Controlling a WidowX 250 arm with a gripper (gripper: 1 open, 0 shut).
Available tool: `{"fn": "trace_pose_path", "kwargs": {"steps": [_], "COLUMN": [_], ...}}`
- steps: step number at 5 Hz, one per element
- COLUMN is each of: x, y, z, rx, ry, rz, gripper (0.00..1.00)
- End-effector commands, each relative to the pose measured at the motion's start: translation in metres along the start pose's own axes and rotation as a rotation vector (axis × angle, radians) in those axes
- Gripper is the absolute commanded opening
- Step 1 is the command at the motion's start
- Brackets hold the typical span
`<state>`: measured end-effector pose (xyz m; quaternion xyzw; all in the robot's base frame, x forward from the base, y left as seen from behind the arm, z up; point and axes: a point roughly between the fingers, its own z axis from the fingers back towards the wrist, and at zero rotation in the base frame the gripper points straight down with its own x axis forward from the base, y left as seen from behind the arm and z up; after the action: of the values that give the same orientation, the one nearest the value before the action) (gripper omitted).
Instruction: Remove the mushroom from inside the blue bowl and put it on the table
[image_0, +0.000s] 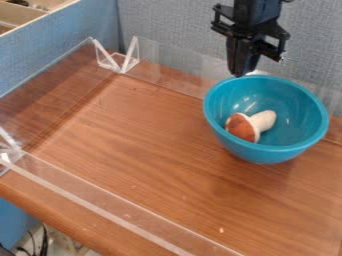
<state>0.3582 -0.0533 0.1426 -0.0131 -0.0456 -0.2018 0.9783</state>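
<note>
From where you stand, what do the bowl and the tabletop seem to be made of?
Blue bowl: looks like smooth, glossy plastic, though glazed ceramic is possible; its teal colour is even and its wall softly shiny.

Tabletop: wood or wood-look laminate with a slight sheen, judging by the reddish-brown, streaky grain.

Lighting moderate and diffuse; source not discernible. Pale sheen on the reddish-brown wood-grain tabletop (147, 165). Glossy blue bowl (266, 118) shows a shaded interior. Resolution low: fine detail soft throughout, main outlines readable.
</note>
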Motion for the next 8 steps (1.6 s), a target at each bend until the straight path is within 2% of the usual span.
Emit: {"fn": "trace_pose_path", "kwargs": {"steps": [1,4,6,7,8], "x": [0.0,0.003,0.009,0.012,0.012], "y": [-0.002,-0.013,-0.027,-0.029,-0.027], "z": [0.021,-0.01,-0.058,-0.075,-0.078], "rx": [0.013,-0.019,-0.051,-0.057,-0.058], "ry": [-0.067,-0.032,0.022,0.045,0.053], "rz": [-0.016,-0.056,-0.112,-0.118,-0.122], "gripper": [1.0,1.0,1.0,1.0,0.0]}}
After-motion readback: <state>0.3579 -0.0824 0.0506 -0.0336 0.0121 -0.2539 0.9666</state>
